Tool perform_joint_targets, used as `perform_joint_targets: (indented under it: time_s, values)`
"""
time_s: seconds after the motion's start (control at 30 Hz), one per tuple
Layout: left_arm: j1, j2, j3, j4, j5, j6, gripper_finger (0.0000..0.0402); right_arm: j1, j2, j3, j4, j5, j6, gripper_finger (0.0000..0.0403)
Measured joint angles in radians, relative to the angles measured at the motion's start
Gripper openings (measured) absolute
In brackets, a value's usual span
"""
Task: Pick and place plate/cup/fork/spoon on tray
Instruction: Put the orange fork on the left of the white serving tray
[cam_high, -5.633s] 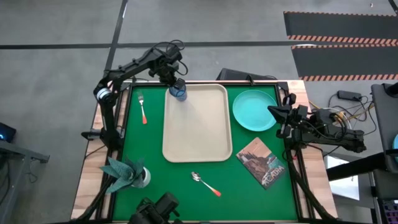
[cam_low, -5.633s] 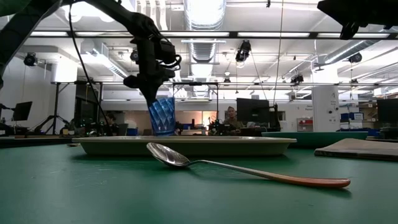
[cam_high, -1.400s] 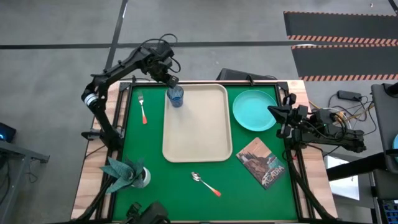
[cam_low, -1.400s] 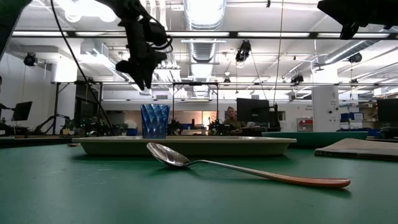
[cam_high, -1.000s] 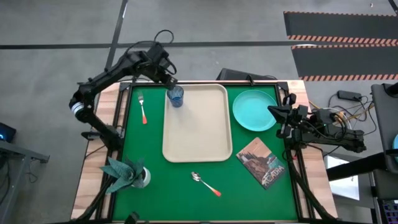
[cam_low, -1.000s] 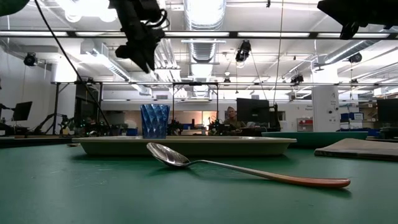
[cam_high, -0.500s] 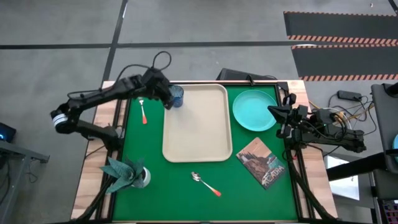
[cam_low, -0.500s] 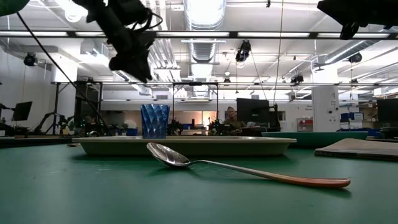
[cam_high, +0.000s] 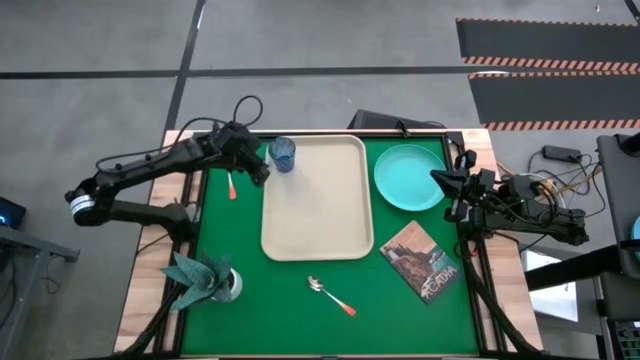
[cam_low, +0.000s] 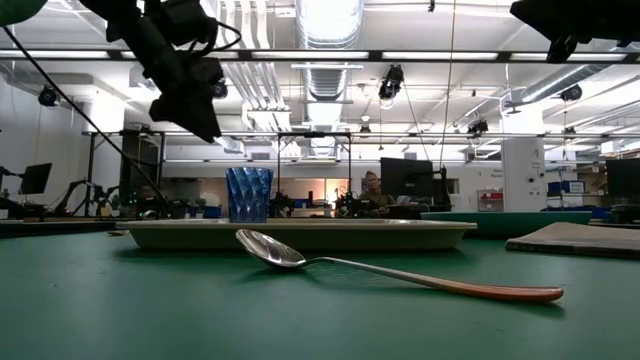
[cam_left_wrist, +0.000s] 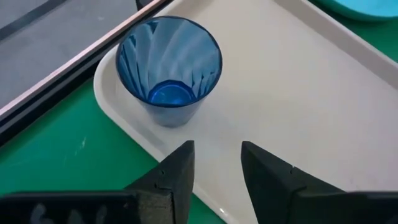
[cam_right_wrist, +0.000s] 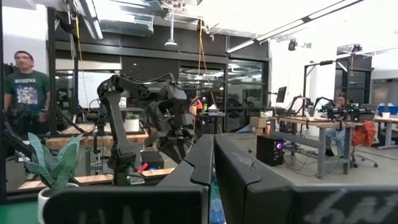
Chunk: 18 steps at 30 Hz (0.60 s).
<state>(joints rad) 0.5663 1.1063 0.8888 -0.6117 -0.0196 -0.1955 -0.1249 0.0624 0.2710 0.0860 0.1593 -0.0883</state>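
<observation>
The dark-blue cup (cam_high: 283, 153) (cam_left_wrist: 169, 62) stands upright on its base in the far left corner of the beige tray (cam_high: 317, 200). My left gripper (cam_high: 257, 168) (cam_left_wrist: 216, 158) hovers open over the tray's left rim, just near-left of the cup, touching nothing. The fork (cam_high: 231, 186) lies on the green mat left of the tray, its tines hidden under my left arm. The spoon (cam_high: 330, 294) (cam_low: 300, 262) lies on the mat near of the tray. The turquoise plate (cam_high: 409, 177) lies flat to the tray's right. My right gripper (cam_high: 442, 181) (cam_right_wrist: 213, 162) waits shut at the plate's right side.
A brown picture book (cam_high: 425, 260) lies at the near right. A pale pot with a teal leafy plant (cam_high: 205, 278) stands at the near left corner. Most of the tray's floor (cam_left_wrist: 298, 93) is bare. A person (cam_right_wrist: 22, 78) stands beyond the table.
My left gripper has gone from above the cup toward the table's near and left edges and risen a little, its arm swinging out to the left. The cup, tilted in my left gripper before, now stands upright on the tray, let go.
</observation>
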Motion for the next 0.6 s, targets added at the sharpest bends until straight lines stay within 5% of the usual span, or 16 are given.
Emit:
perform_joint_targets:
  time_s: [0.37, 0.6]
  values:
    - [-0.001, 0.060, -0.045, 0.058, 0.000, -0.007, 0.0007, 0.000, 0.000, 0.000, -0.004, 0.000, 0.000, 0.0009]
    - [-0.001, 0.137, -0.045, 0.110, -0.002, -0.008, 0.0005, 0.000, 0.000, 0.000, -0.004, 0.000, 0.001, 0.0009]
